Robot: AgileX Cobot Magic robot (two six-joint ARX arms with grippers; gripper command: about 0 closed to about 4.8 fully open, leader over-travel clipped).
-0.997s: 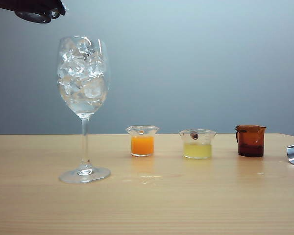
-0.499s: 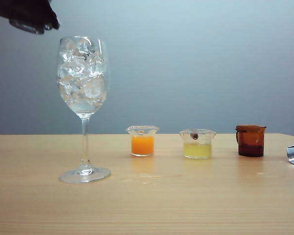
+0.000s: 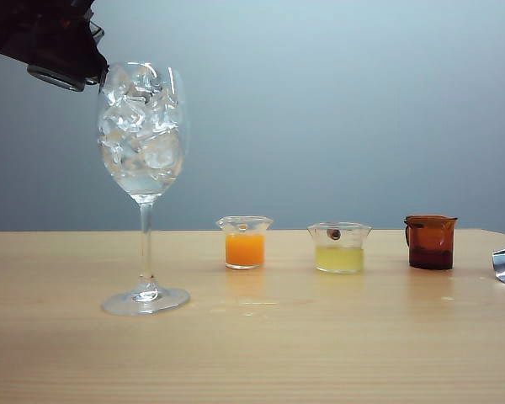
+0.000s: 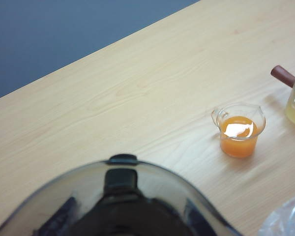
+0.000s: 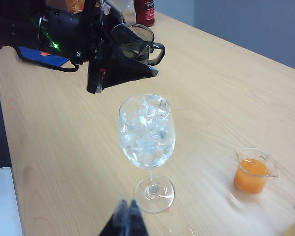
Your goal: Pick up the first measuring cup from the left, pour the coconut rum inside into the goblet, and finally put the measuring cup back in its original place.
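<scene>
- Exterior view: left tool [image 3: 55,59] is a dark mass up beside the goblet [image 3: 143,168] rim, on its left side. It is carrying the first measuring cup [image 3: 61,79]; only the cup's dark round edge shows under the tool, just left of the goblet lip. The cup looks slightly tilted toward the goblet. The goblet stands on the worktop [image 3: 252,353], its bowl full of ice cubes [image 3: 139,126]. Right of the goblet sit the orange-liquid cup [image 3: 245,242], the pale yellow cup [image 3: 339,247] and the amber-brown cup [image 3: 430,241]. No spare smoky cup is on the worktop.
- Left wrist view: the smoky-grey cup [image 4: 118,201] fills the near field with a dark tool finger [image 4: 120,179] against its wall, so the tool is clamped on the cup. Rum level can't be read. Orange cup [image 4: 239,130] is on the worktop beyond.
- Right wrist view: the left tool [image 5: 101,59] grips the cup [image 5: 133,43] by its body, mouth up, handle pointing away from the tool, the cup hanging just behind the goblet [image 5: 147,147] rim. Right tool [image 5: 127,222] is held high above the worktop, tips pressed together, holding nothing.
- Key relation: the left arm has the cup and the goblet mouth is right next to it; my guess is the return spot is left of the goblet.
</scene>
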